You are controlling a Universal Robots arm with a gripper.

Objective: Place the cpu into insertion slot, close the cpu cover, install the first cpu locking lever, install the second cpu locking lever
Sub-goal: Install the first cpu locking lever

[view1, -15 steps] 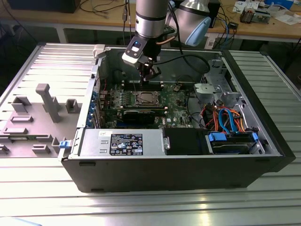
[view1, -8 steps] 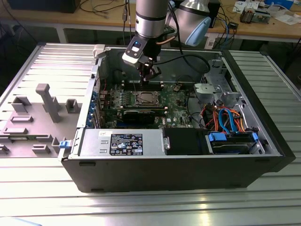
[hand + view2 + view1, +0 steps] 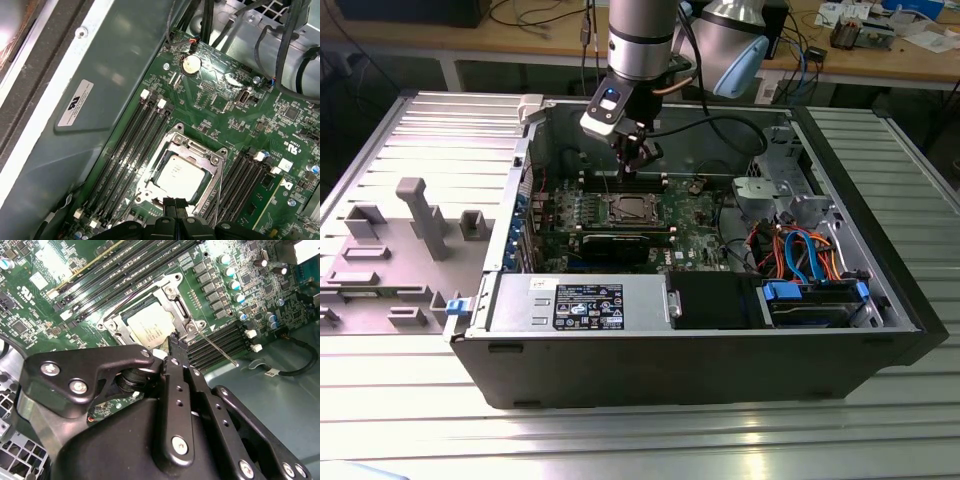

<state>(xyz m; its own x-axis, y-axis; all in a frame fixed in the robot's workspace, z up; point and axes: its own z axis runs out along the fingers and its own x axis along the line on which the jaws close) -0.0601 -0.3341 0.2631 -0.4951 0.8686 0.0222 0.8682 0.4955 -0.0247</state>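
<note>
The cpu (image 3: pixel 179 175) (image 3: pixel 150 324), a dull silver square, lies flat in the insertion slot (image 3: pixel 628 208) on the green board. The cpu cover (image 3: pixel 176 141) (image 3: pixel 172 295), a silver frame, lies down around it. A thin wire lever (image 3: pixel 216 347) sticks out from one socket corner, over the memory slots. Another wire lever (image 3: pixel 216 186) runs along the socket's side. My gripper (image 3: pixel 638 160) hangs just above the socket's edge inside the case. Its black fingertips (image 3: pixel 170 203) are pressed together with nothing between them, near the cover's corner (image 3: pixel 190 329).
Long black memory slots (image 3: pixel 132 145) flank the socket on both sides. The case wall (image 3: pixel 100 75) rises close beside them. In the exterior view a black graphics card (image 3: pixel 620 243) lies in front of the socket, and drive cages and cables (image 3: pixel 800 250) fill the exterior view's right.
</note>
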